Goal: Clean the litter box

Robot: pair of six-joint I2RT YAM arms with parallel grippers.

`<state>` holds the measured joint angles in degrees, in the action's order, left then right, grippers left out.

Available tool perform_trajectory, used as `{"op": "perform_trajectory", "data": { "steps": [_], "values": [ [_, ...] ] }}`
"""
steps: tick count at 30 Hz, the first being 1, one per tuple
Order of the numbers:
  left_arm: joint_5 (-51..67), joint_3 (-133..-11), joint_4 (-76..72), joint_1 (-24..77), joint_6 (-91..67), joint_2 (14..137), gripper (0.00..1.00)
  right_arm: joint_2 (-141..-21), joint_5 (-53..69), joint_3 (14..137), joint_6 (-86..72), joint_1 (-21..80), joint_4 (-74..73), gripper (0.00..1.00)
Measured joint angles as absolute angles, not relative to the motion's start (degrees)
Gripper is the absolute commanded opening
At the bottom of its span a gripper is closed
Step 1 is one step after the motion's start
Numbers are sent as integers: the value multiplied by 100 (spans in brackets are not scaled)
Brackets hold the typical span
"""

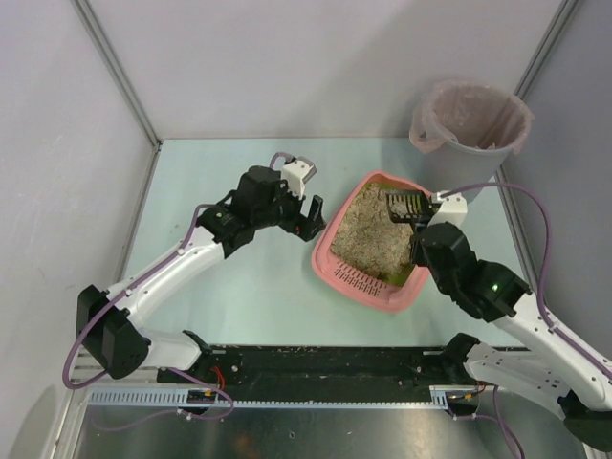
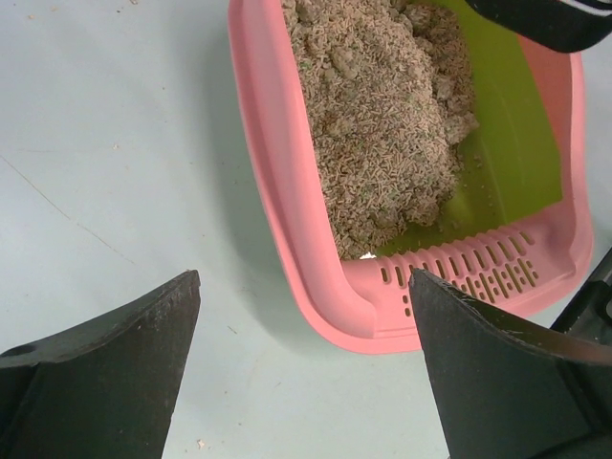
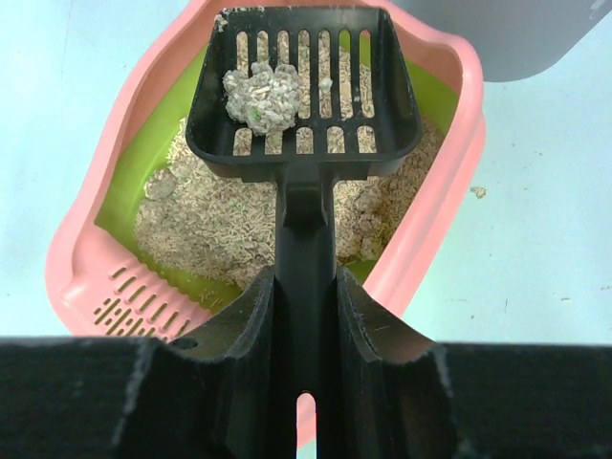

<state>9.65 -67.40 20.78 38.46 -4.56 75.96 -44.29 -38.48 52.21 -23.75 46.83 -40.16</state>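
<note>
While your right gripper (image 3: 306,287) clamped the scoop (image 3: 306,164), holding a clump (image 3: 262,97) over the litter box (image 1: 359,279) beside the bucket (image 1: 451,161), your left gripper (image 2: 304,287) gaped empty; the next move likely needed a level carry to the bucket.

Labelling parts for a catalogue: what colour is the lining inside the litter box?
Yellow-green; the litter box lining shows best in the left wrist view.

litter box (image 1: 356,277) centre-right on table (image 1: 239,277) | bucket (image 1: 459,163) behind it, far right | scoop (image 3: 306,163) over litter box
</note>
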Motion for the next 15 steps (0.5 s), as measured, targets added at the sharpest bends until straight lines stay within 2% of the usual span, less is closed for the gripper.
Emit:
{"op": "perform_trajectory", "data": {
  "steps": [15],
  "values": [
    [1337, -6740, 2078, 3533, -548, 7596, 95, -5470, -2679, 6816, -2053, 3393, -4899, 0]
  ]
}}
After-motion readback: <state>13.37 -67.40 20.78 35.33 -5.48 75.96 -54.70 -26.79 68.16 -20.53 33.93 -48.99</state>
